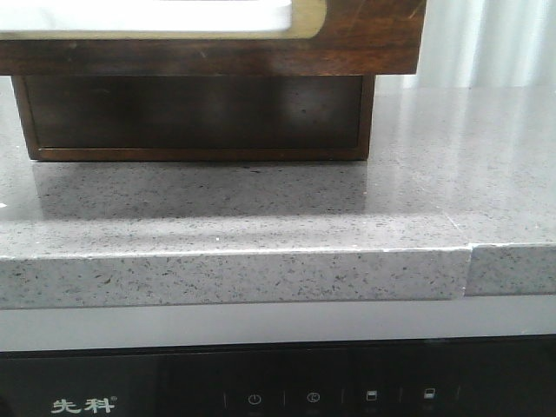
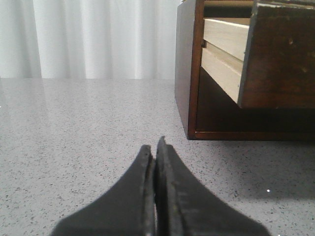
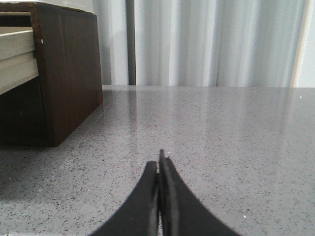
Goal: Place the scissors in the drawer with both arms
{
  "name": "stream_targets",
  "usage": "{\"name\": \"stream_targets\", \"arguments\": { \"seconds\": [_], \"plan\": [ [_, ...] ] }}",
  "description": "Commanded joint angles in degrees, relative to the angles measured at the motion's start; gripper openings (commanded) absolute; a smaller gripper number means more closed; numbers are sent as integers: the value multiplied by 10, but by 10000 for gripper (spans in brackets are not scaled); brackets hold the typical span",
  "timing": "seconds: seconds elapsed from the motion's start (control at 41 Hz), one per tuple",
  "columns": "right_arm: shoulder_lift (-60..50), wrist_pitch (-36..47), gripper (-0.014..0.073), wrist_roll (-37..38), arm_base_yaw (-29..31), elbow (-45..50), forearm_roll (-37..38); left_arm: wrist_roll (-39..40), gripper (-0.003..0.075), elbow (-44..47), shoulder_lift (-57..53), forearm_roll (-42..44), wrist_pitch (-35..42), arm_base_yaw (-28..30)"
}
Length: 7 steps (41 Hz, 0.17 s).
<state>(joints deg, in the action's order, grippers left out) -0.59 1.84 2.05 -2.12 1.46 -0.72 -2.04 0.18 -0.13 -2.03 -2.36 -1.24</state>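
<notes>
Drawer (image 2: 278,54) of scratched dark wood pulled out, speckled grey stone countertop (image 1: 261,217)

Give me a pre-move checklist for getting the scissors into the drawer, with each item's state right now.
1. Drawer pulled out of the cabinet: ok.
2. Scissors located: not ok, in none of the views.
3. Left gripper empty: ok, fingers together on nothing.
4. Right gripper empty: ok, also shut on nothing.
5. Grippers opened for a grasp: not ok.
6. Drawer interior free: cannot tell, hidden.
</notes>
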Motion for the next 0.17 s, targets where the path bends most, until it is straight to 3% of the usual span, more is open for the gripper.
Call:
{"name": "stream_targets", "arguments": {
  "seconds": [0.0, 0.146],
  "plan": [
    [-10, 44, -106, -2, 4, 1, -2, 7, -20, 15, -12, 0, 51, -3],
    [-10, 44, -106, -2, 4, 1, -2, 7, -20, 15, -12, 0, 51, -3]
  ]
}}
